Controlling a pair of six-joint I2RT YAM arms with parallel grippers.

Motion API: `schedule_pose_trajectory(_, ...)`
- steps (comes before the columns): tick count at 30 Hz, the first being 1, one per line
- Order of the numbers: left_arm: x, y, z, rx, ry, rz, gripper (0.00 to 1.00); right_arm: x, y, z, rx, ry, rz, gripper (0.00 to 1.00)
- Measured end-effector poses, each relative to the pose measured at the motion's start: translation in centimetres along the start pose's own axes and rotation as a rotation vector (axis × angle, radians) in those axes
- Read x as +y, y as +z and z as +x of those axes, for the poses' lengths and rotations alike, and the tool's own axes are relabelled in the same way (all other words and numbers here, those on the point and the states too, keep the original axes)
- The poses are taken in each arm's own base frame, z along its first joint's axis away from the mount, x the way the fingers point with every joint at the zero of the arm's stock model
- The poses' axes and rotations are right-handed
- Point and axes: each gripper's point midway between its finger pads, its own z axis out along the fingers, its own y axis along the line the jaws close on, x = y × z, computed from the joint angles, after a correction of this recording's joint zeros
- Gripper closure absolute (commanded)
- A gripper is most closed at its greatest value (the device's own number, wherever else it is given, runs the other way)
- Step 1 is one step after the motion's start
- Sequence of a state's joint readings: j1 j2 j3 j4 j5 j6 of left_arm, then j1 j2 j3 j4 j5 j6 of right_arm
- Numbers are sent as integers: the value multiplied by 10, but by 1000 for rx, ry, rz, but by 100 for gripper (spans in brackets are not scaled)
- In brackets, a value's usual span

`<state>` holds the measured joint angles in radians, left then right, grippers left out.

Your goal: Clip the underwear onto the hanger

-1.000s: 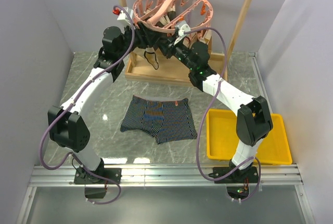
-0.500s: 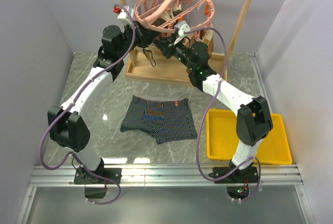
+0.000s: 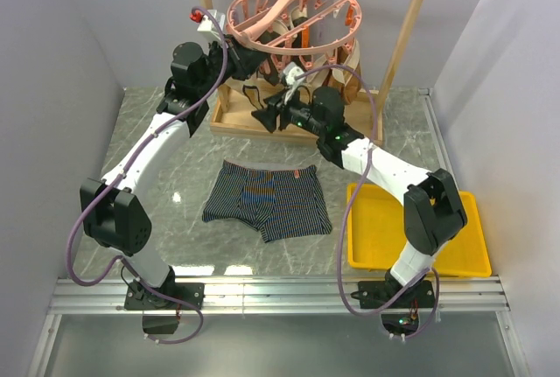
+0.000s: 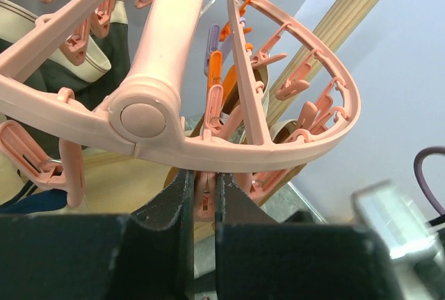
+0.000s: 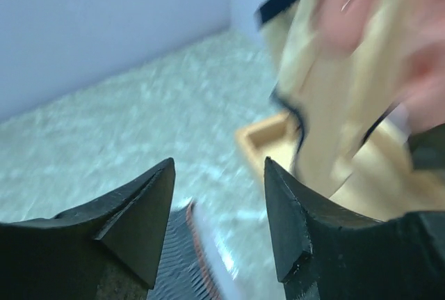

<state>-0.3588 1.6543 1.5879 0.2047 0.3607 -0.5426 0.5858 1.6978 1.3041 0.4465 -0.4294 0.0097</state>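
The left gripper (image 4: 205, 182) is held up under the rim of the hanger (image 4: 142, 119), and its jaws are closed on a pink peg (image 4: 203, 206) dangling from the ring, with only a thin gap seen on either side of it. The ring's hub and spokes are seen just above the fingertips, and more pegs are spread along the rim to the right of them. The right gripper (image 5: 219, 168) is held lower, below the hanger and over the wooden base (image 3: 236, 119) of the rack (image 3: 411, 18); its jaws are spread apart and nothing is held between them. Beige garments (image 5: 327, 112) are seen, blurred, above and to the right of its fingers. The underwear (image 3: 267, 200) is laid flat on the table (image 3: 175, 158), well below both grippers and on the near side of the right one, touched by neither. A yellow tray (image 3: 472, 259) is set to the right of the underwear, well apart from both grippers
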Motion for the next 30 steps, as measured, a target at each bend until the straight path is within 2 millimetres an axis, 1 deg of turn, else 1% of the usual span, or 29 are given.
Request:
schedule_pose_trajectory(2, 0, 0, 0, 0, 0, 1, 100, 9, -4, 13, 47, 13, -16, 38)
schedule_pose_trajectory(5, 0, 0, 0, 0, 0, 1, 100, 29, -7, 40, 130, 26, -46, 37)
schedule_pose_trajectory(8, 0, 0, 0, 0, 0, 1, 100, 56, -9, 72, 239, 38, -88, 34)
schedule_pose_trajectory(10, 0, 0, 0, 0, 0, 1, 100, 69, -8, 91, 303, 42, -110, 32)
schedule_pose_trajectory(12, 0, 0, 0, 1, -1, 1, 100, 78, 1, 114, 374, 53, -125, 31)
schedule_pose_trajectory(14, 0, 0, 1, 2, -1, 1, 100, 74, 13, 134, 432, 59, -113, 30)
schedule_pose_trajectory(17, 1, 2, 3, 5, -2, 6, 100, 59, 26, 171, 529, 72, -66, 28)
schedule_pose_trajectory(20, 2, 3, 4, 6, -2, 6, 100, 49, 29, 206, 627, 85, -26, 26)
schedule_pose_trajectory(22, 2, 3, 4, 6, -1, 7, 100, 44, 29, 223, 683, 92, -2, 24)
schedule_pose_trajectory(25, 1, 3, 3, 5, -1, 8, 100, 39, 30, 236, 726, 97, 24, 21)
schedule_pose_trajectory(28, 1, 3, 3, 4, -1, 8, 100, 36, 31, 240, 745, 105, 41, 14)
schedule_pose_trajectory(30, 1, 3, 3, 4, 0, 8, 100, 35, 35, 243, 751, 119, 47, 13)
